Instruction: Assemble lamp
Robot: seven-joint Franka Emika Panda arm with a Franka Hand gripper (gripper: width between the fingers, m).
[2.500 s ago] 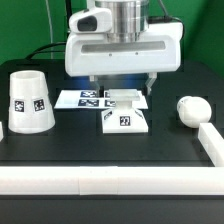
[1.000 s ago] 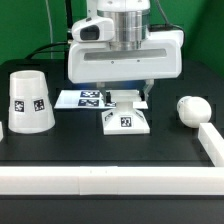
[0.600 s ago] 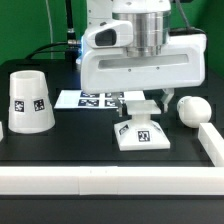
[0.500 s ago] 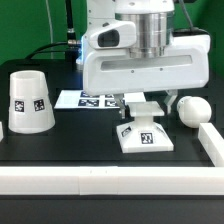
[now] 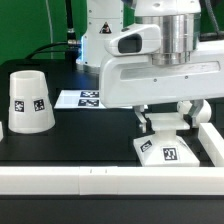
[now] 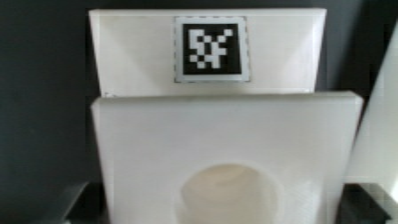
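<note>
My gripper (image 5: 163,118) is shut on the flat square lamp base (image 5: 168,148), one finger on each side of its raised block. The base sits low on the black table near the front corner on the exterior view's right, close to the white rail. In the wrist view the base (image 6: 214,110) fills the frame, with its tag and its round socket (image 6: 231,195) showing; the dark fingertips (image 6: 64,200) flank it. The tapered shade (image 5: 30,101) stands upright at the exterior view's left. The bulb is partly hidden behind the gripper body.
The marker board (image 5: 82,98) lies flat at the table's back, partly behind the arm. A white rail (image 5: 90,181) runs along the front edge and another (image 5: 213,146) along the exterior view's right side, next to the base.
The gripper has carried the base from the table's middle, by the marker board, toward the front and the exterior view's right. The shade has not moved. The bulb is now partly hidden.
</note>
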